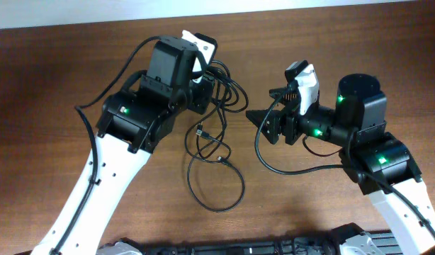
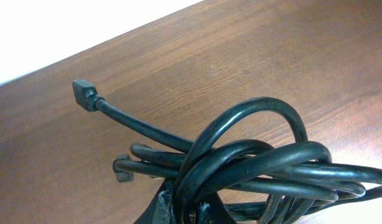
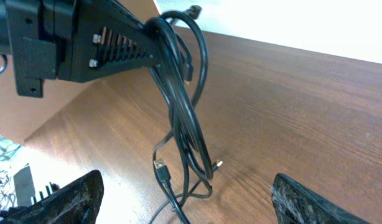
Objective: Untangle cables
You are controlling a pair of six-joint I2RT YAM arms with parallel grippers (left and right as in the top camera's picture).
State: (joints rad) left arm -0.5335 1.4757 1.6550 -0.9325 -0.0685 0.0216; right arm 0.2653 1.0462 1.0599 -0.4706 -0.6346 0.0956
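left gripper, clenched on the knotted cables, holds the bundle raised; loose loops trail onto the table between the arms. right gripper, jaws spread wide, grasps nothing, near the bundle.

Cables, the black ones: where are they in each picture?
Overhead: the cables are top middle, bunched at the left hand, with loops reaching down onto the table.
Left wrist: the cables are a knotted bunch filling the lower right.
Right wrist: the cables hang down the middle from the top.
Shared landmark: the left hand, shut on the bunch, shows in every view.
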